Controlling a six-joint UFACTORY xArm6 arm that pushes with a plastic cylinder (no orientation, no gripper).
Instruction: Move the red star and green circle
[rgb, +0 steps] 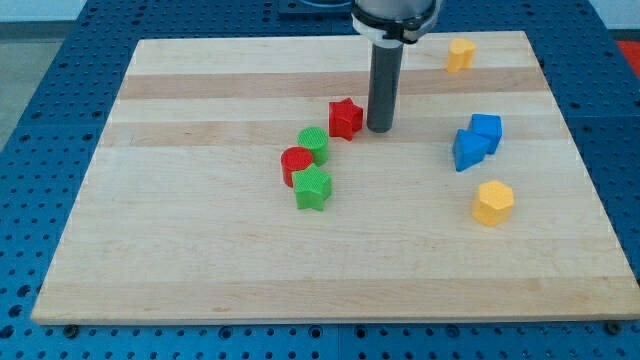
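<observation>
The red star (345, 117) lies near the middle of the wooden board (200, 250). My tip (379, 129) stands just to the star's right, very close to it or touching it. The green circle (313, 144) lies just below and left of the star. It touches a red round block (296, 163), and a green star (312, 187) sits right below that.
Two blue blocks (485, 131) (467, 150) sit together at the view's right. A yellow hexagon block (492, 202) lies below them. Another yellow block (459, 54) sits near the board's top edge at the right.
</observation>
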